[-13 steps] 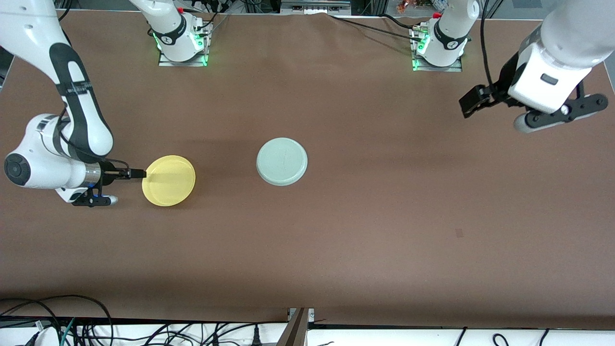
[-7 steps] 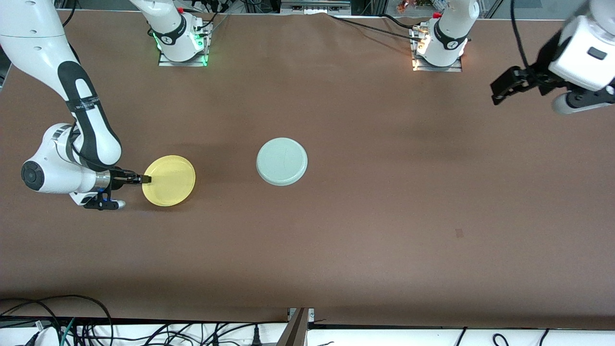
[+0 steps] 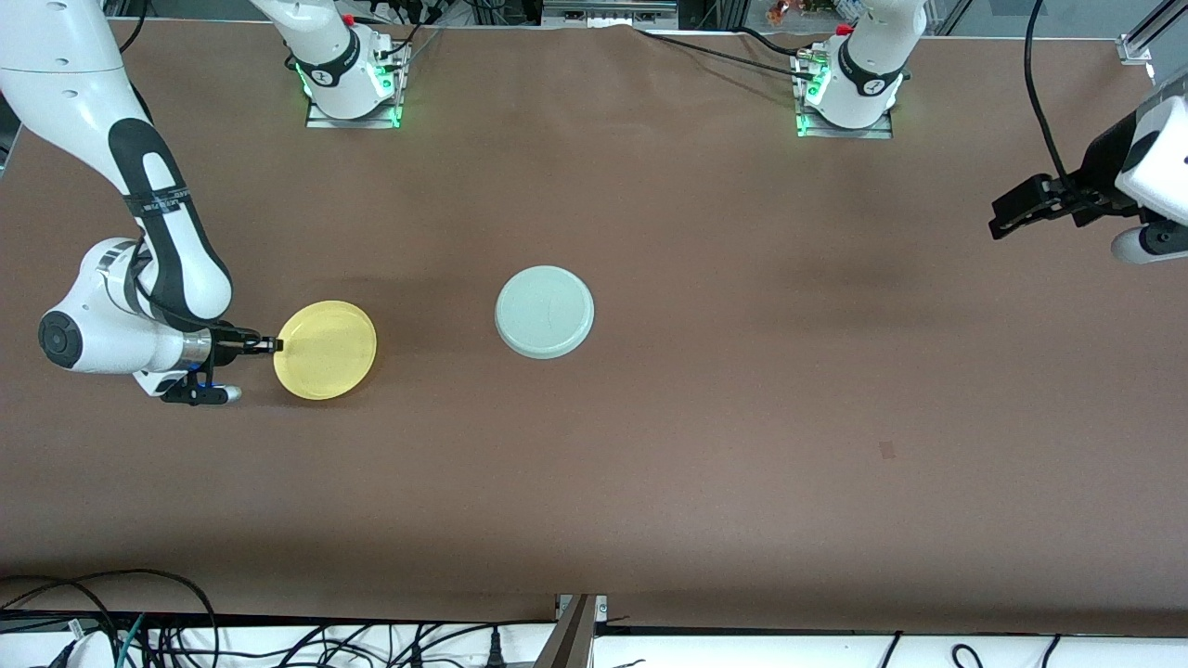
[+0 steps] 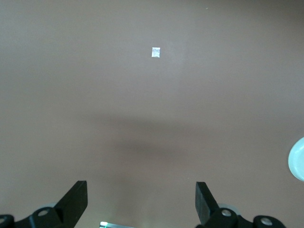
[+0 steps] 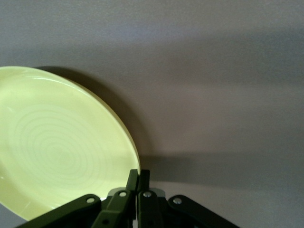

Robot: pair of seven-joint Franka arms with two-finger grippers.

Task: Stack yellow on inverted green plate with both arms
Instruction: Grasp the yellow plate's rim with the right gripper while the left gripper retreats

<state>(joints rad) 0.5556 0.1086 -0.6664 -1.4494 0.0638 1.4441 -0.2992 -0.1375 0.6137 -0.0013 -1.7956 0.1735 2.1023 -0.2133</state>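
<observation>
The right gripper (image 3: 275, 345) is clamped on the rim of the small round bright yellow plate (image 3: 327, 350), at the plate's edge toward the right arm's end of the surface; such a thin pinch on one edge risks the plate tipping or sliding free once raised, I judge, and a skewed carry could set it off-centre on the small round pale mint-green plate (image 3: 545, 312), which lies base-up near the middle, well apart; the left gripper (image 3: 1021, 204) waits, fingers spread, empty, over the left arm's end; the flat brown matte surface (image 3: 742, 417) carries a small pale square mark (image 4: 156, 52); black cables (image 3: 167, 640) trail along its edge nearest the front camera.
</observation>
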